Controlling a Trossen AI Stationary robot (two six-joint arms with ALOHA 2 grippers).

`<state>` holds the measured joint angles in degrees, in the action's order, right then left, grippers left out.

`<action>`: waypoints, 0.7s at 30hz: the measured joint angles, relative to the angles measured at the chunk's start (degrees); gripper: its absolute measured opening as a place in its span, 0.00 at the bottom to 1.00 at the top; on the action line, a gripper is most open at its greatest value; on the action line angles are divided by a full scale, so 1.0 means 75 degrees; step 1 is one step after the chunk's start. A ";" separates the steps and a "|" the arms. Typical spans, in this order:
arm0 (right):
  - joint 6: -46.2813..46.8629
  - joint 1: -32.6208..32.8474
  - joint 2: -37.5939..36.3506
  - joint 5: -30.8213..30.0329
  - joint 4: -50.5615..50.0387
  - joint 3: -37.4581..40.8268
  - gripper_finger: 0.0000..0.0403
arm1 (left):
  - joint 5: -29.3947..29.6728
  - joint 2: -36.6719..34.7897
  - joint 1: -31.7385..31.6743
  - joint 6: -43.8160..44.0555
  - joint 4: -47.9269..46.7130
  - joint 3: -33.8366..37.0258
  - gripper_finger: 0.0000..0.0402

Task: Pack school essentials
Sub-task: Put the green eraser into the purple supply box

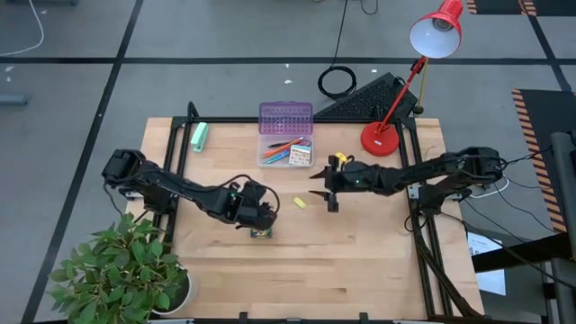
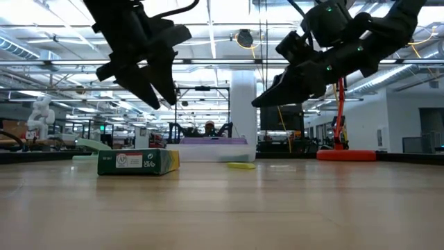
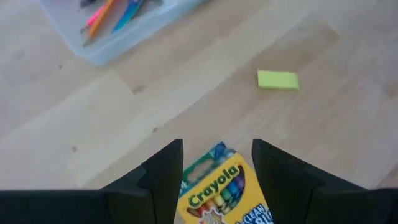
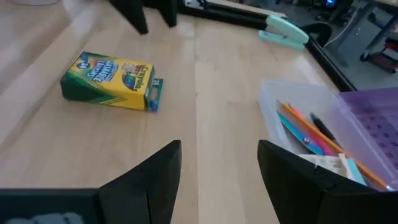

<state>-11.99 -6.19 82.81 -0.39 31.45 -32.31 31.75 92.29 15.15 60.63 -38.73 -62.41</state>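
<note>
Pale wooden surface [image 1: 360, 261] is occupied near its far edge by a clear plastic box with a purple lid [image 1: 286, 135], inside which thin pink, orange, blue and black pens [image 4: 305, 134] are seen. Nearer than that box, toward the left arm, a yellow-green cardboard crayon box [image 2: 137, 162] lies flat. Just above it the left pincer [image 3: 216, 180] is held spread, empty. A small yellow piece [image 1: 299, 202] lies between crayon box and right pincer [image 1: 329, 196], which is also spread and empty.

Wood table [image 1: 360, 261] – smooth, matt; crayon box [image 4: 112, 81] glossy card; clear plastic bin [image 4: 280, 102] w/ purple lid [image 1: 286, 117].
</note>
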 joint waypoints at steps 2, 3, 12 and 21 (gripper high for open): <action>0.0000 0.0058 0.0000 -0.0025 -0.0057 0.0008 0.51 | -0.0013 0.0033 0.0007 0.0157 -0.0018 0.0003 0.50; 0.0059 0.0092 0.0000 -0.0052 -0.0147 0.0008 0.51 | -0.0012 0.0033 0.0002 0.0187 -0.0015 0.0003 0.51; 0.1535 0.0668 0.0000 -0.0415 -0.0757 0.0345 0.51 | 0.0593 0.0484 -0.0003 0.0884 -0.0010 0.0000 0.76; 0.1853 0.1550 0.0003 -0.2361 0.0117 0.0821 0.51 | 0.0869 0.0829 0.0006 0.0938 0.0435 0.0003 0.92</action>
<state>1.91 5.43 82.83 -18.10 32.33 -26.15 38.27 98.50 15.19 67.67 -35.48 -62.39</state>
